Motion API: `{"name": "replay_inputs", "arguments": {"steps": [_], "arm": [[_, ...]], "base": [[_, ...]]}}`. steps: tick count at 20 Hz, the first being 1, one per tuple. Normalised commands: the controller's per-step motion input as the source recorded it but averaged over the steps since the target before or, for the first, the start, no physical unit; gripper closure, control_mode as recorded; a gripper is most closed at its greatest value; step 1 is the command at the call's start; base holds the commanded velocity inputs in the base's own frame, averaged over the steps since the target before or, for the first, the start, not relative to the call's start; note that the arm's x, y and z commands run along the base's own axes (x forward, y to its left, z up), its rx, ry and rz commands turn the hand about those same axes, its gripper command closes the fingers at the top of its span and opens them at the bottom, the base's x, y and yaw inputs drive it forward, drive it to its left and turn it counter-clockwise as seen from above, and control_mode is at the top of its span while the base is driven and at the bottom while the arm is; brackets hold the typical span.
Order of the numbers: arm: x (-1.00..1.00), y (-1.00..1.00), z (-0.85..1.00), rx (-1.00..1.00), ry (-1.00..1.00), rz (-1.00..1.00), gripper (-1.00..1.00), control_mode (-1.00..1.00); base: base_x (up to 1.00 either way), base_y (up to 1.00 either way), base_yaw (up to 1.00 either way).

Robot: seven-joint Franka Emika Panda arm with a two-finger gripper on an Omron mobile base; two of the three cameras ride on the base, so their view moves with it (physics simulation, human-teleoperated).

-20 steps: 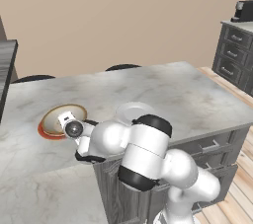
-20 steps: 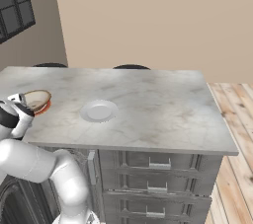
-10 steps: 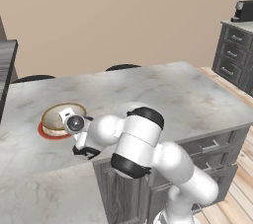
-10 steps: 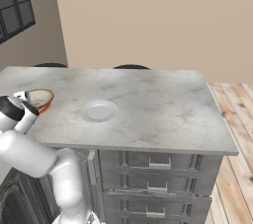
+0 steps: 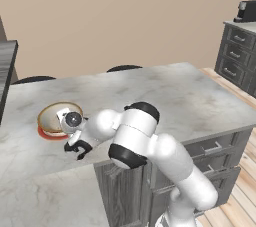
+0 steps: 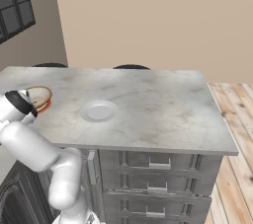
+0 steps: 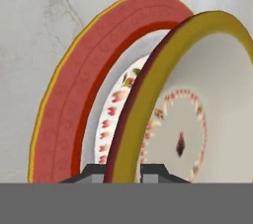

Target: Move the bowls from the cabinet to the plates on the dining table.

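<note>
Reaching low and to the left over the near edge of the table (image 5: 175, 96), the white arm (image 5: 140, 141) is folded sharply at the elbow, with its forearm lying nearly level just above the marble.

- Hand (image 7: 122, 171): turned sideways to the table top. Its two dark finger tips sit tight on either side of the bowl's rim, one on the inner face and one on the outer, pinching that rim.
- Bowl (image 7: 197, 94): round and tan-beige, with a golden-brown rim that is darker on its outer edge. The inside is pale, carrying a faint ring of small reddish marks and one dark spot at the centre. From the left base view the bowl (image 5: 52, 113) sits on the red-rimmed plate near the table's left end, about midway between the near and far edges.
- Red-rimmed plate (image 7: 64, 119): flat and round. A broad red band with a scrolled pattern has a thin yellow outer edge, and the white middle bears small floral figures. It lies directly under the bowl.
- Plain plate (image 6: 99, 111): small, round, pale white-grey and bare. It lies on the table well apart from the bowl, toward the middle.
- Table: white-grey veined marble top on a dark grey panelled base with drawer fronts (image 6: 158, 161) and bar handles.
- Two dark chair backs (image 6: 131, 66): just beyond the far edge of the table.
- Beige wall (image 5: 125, 16): plain, behind the chair backs.
</note>
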Motion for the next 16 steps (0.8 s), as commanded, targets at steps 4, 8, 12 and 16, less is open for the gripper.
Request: {"name": "replay_inputs", "arguments": {"steps": [4, 8, 12, 16], "arm": [[-0.03, 0.33, 0.01, 0.00, 0.00, 0.02, -1.00, -1.00], [-0.39, 0.06, 0.58, 0.00, -0.02, 0.00, -1.00, -1.00], [-0.43, 0.00, 0.58, 0.00, -0.04, 0.00, -1.00, -1.00], [-0.41, 0.00, 0.54, 0.00, -0.05, 0.00, -1.00, -1.00]], "base": [[0.00, 0.00, 0.00], [0.00, 0.00, 0.00], [0.00, 0.00, 0.00], [0.00, 0.00, 0.00]]}}
